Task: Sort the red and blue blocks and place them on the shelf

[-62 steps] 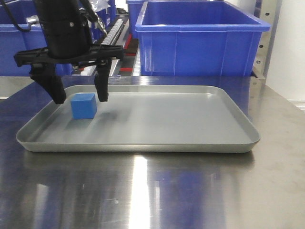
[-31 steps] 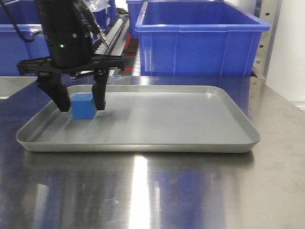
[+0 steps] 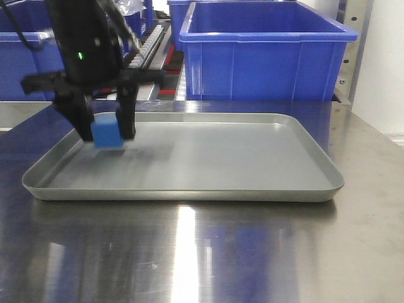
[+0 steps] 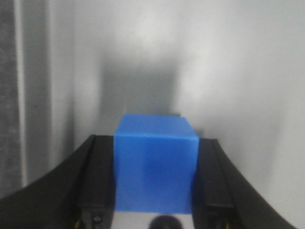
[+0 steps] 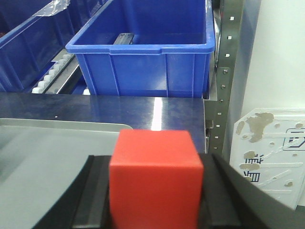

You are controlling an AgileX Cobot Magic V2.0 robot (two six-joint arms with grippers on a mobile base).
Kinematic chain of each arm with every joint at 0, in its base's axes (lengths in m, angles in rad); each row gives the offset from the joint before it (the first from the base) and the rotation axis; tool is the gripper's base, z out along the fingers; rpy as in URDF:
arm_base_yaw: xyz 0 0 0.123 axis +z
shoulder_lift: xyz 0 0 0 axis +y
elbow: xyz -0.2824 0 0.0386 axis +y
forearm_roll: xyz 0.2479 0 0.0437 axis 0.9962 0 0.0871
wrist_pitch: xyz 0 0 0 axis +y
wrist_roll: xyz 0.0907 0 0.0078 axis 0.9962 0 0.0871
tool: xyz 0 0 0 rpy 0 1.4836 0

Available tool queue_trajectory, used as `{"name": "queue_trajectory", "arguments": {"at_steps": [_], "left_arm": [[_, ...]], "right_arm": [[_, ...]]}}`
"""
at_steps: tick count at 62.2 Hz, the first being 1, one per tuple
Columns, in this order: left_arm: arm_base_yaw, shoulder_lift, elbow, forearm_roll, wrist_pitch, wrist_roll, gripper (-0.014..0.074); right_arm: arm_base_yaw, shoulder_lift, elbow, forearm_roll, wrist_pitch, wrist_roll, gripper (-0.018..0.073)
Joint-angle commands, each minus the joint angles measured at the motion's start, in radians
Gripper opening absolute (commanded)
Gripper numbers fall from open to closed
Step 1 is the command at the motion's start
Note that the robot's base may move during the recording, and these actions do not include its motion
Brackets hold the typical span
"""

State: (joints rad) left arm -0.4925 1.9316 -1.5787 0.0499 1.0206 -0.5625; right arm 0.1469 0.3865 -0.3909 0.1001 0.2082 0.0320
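Left gripper (image 3: 106, 135): black, two-fingered, pointing down over the left rear part of the tray. The jaws are drawn in narrow, with a cube clamped between them.
Left fingers (image 4: 97, 179): the inner pads press flat on two opposite faces of the cube.
Blue block: bright blue matte cube (image 3: 106, 131), plain-faced, sitting square in the left grip. It is low over the tray floor, and a soft shadow lies on the metal beside it. Blur hides whether its underside touches the floor.
Right gripper (image 5: 155, 202): black, seen only from its own wrist camera. The jaws are closed narrow around a cube.
Red block: bright red matte cube (image 5: 155, 174), plain-faced, held level between the right fingers. It is out of the front camera's view, higher than the tray and the tabletop.
Tray: shallow grey metal tray (image 3: 252, 192) with rounded corners, resting flat on the tabletop.
Tabletop: shiny steel tabletop (image 3: 265, 252), which reflects the blue behind it.
Shelf: grey metal rack (image 5: 228, 62), of which a perforated upright stands at the right, behind the table edge.
Bin, right: large blue plastic bin (image 3: 265, 63), open-topped, just behind the tray on the rack.
Bin, left: second blue bin (image 3: 19, 63), partly hidden by the left arm.
Between bins: white roller track (image 5: 55, 81).
Far right: white chipped board (image 5: 271, 143), beside the upright.
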Motion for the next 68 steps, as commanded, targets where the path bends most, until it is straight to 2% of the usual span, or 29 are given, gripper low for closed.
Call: {"name": "queue_trajectory", "arguments": {"at_steps": [1,6,11,17,20,30,39,44,59,68], "left_arm": [[-0.005,-0.125,-0.013,0.006,-0.025,0.003,0.0123],[-0.001,-0.187,0.03,-0.008,-0.033,0.038,0.0123],[0.015,-0.256,0.082,-0.061,-0.058,0.102,0.0123],[0.045,-0.35,0.181,-0.171,-0.124,0.208,0.0123],[0.062,-0.396,0.234,-0.209,-0.167,0.293,0.0123],[0.117,-0.546,0.405,-0.216,-0.298,0.493,0.0124],[0.164,-0.677,0.567,-0.216,-0.479,0.598,0.0123],[0.177,-0.753,0.655,-0.216,-0.596,0.631,0.0123],[0.178,-1.001,0.904,-0.216,-0.9,0.631,0.0123],[0.178,-1.15,1.019,-0.223,-0.99,0.631,0.0124]], "right_arm": [[-0.007,0.006,-0.031,-0.008,-0.094,0.0,0.0068],[-0.007,0.006,-0.031,-0.008,-0.094,0.0,0.0068],[-0.007,0.006,-0.031,-0.008,-0.094,0.0,0.0068],[-0.007,0.006,-0.031,-0.008,-0.094,0.0,0.0068],[-0.007,0.006,-0.031,-0.008,-0.094,0.0,0.0068],[-0.007,0.006,-0.031,-0.008,-0.094,0.0,0.0068],[-0.007,0.006,-0.031,-0.008,-0.094,0.0,0.0068],[-0.007,0.006,-0.031,-0.008,-0.094,0.0,0.0068],[-0.007,0.006,-0.031,-0.008,-0.094,0.0,0.0068],[-0.007,0.006,-0.031,-0.008,-0.094,0.0,0.0068]]}}
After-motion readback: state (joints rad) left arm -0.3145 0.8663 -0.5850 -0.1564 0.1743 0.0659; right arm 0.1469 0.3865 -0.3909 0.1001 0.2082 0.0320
